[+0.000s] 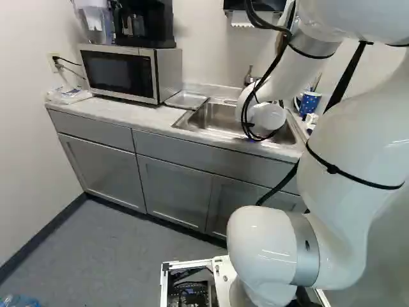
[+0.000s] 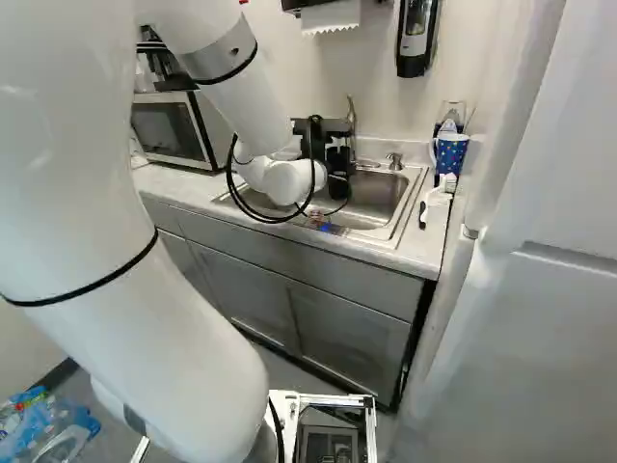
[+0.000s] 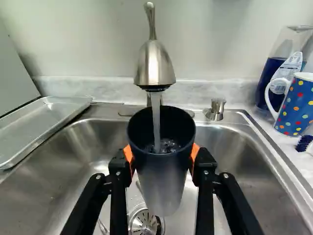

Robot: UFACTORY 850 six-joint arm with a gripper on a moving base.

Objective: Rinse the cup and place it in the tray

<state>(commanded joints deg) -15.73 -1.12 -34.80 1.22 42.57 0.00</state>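
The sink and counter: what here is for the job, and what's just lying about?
For the job:
dark cup
gripper, holding it
running faucet
sink
metal tray

Apparently just lying about:
spotted mug
bottle of blue liquid
brush
microwave

No text can be read, the white label (image 3: 291,65) on the blue-filled bottle (image 3: 269,69) included.

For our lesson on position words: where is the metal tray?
In the left base view, the metal tray lies just left of the middle, on the counter between the microwave and the sink.
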